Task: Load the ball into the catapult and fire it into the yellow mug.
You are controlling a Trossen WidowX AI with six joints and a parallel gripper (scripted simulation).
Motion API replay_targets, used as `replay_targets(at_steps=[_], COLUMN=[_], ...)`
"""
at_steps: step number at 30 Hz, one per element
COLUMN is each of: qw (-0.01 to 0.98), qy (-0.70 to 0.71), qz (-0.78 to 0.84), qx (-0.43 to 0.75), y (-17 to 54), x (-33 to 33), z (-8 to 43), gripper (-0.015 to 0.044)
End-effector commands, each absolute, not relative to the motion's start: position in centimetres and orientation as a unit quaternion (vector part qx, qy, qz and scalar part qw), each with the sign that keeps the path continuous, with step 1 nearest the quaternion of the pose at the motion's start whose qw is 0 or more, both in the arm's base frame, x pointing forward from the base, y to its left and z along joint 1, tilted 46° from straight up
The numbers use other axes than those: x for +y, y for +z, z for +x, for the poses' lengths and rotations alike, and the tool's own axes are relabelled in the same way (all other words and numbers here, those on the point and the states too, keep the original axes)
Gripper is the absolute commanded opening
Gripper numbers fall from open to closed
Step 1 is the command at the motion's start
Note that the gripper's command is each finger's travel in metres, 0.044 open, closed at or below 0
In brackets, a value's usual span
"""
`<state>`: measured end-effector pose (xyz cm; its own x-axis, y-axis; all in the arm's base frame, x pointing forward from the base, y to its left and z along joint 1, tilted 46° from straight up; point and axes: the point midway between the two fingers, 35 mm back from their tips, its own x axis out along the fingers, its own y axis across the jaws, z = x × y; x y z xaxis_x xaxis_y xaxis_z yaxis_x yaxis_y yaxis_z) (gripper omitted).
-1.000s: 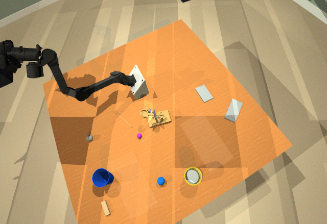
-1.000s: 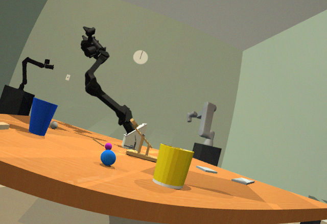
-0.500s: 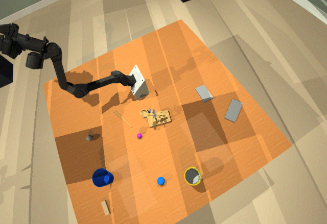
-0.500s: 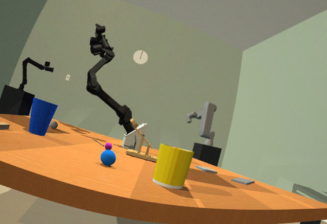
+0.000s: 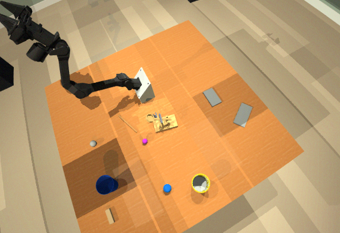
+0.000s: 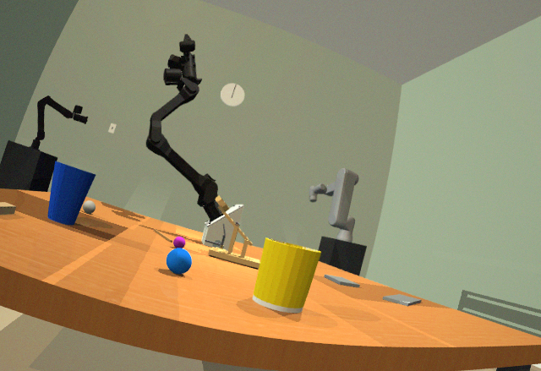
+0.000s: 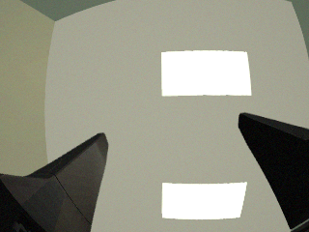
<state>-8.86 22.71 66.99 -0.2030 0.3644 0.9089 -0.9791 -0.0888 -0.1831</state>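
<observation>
My gripper [image 5: 0, 8] [image 6: 187, 35] [image 7: 174, 130] is open and empty, raised high beyond the table and pointing up. The wooden catapult [image 5: 172, 122] [image 6: 233, 259] stands mid-table; its throwing arm is raised and no ball shows in its spoon [image 5: 150, 118] [image 6: 221, 204]. A small magenta ball [image 5: 144, 141] [image 6: 178, 242] lies near the catapult. A larger blue ball [image 5: 167, 188] [image 6: 178, 261] lies beside the yellow mug. A grey ball [image 5: 93, 143] [image 6: 89, 206] lies at the left. The yellow mug [image 5: 192, 183] [image 6: 286, 275] stands upright near the front edge, with no ball visible in it.
A blue cup [image 5: 105, 184] [image 6: 69, 194] stands at the left, near a small wooden block [image 5: 110, 215] [image 6: 6, 208]. A thin stick [image 5: 127, 123] lies left of the catapult. Two grey plates [image 5: 212, 96] [image 5: 242, 114] lie at the right. A white bracket [image 5: 143, 80] surrounds my arm's base.
</observation>
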Motion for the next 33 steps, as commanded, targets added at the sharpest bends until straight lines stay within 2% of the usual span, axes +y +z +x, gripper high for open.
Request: replay_targets(at_steps=[1, 13, 33], qw=[0.555, 0.614, 0.744], qy=[0.647, 0.637, 0.618], qz=[0.318, 0.255, 0.048], qx=[-0.415, -0.389, -0.249], y=[65.6, 62.8, 51.6], x=[25.7, 30.6, 41.7], z=[-8.1, -5.3, 2.8], gripper=[0.044, 0.044, 0.044])
